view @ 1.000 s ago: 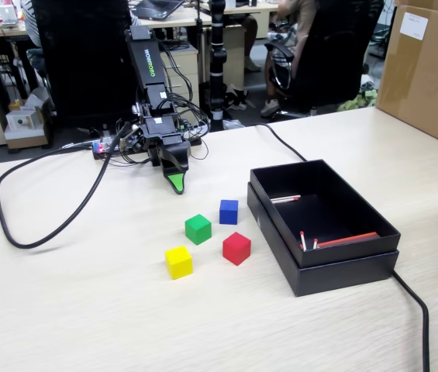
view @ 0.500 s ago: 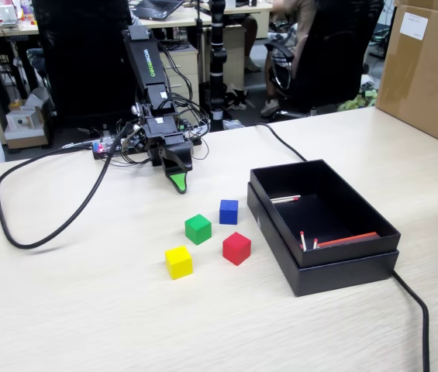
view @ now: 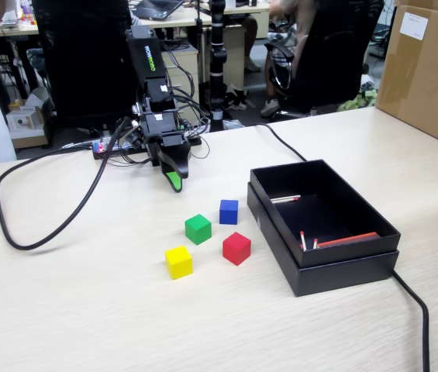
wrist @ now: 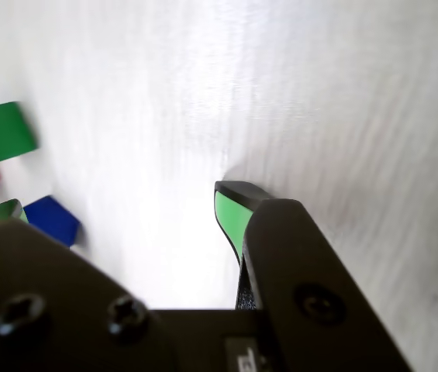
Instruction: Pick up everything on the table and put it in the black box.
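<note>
Since a second ago we see the arm tip slightly more upright, its tool (view: 174, 183) lifted a little and drawn back toward the base; the cubes and box lie where they lay.

Nearest us in the fixed view, the yellow cube (view: 178, 262) sits on the pale worktop (view: 87, 310). Just beyond it and to the right is the red cube (view: 236, 248), then the green cube (view: 198, 229) a little farther back and left, and the blue cube (view: 229, 211) farthest of the four. All four stand apart from one another in a loose cluster, none touching.

Right of the cluster, near the red and blue cubes but not touching them, lies the black box (view: 343, 267), open on top. Inside we see thin red-tipped sticks (view: 346, 239) and no cube. A black cable (view: 48, 225) loops over the worktop on the left, and another runs out from behind the box toward the near right edge.

Farther back, the tool hangs just above the worktop, well behind the green cube, holding nothing. In the wrist view we see two black fingers, each with a green inner face, and green, red and blue cubes at the left edge. The jaws are apart
</note>
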You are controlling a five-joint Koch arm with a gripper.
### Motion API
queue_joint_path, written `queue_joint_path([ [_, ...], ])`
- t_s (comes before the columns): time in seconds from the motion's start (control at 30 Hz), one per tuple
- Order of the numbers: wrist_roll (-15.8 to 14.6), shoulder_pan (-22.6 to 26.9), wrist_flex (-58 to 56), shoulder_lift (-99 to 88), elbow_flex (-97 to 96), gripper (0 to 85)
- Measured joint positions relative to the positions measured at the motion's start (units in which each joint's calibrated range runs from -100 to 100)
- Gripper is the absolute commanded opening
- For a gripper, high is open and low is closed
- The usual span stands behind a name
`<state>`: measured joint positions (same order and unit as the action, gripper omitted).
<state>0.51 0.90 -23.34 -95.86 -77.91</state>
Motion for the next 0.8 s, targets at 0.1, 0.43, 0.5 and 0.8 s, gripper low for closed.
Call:
queue_joint_path([
  [0.1,-0.49,0.05,-7.59,6.08,9.40,47.5],
  [0.43,0.15,-0.20,-24.78,39.35,42.81,47.2],
  [0.5,0.83,-0.20,-25.94,45.44,47.10,47.1],
  [0.8,2.64,-0.59,-28.88,67.44,63.17,44.7],
])
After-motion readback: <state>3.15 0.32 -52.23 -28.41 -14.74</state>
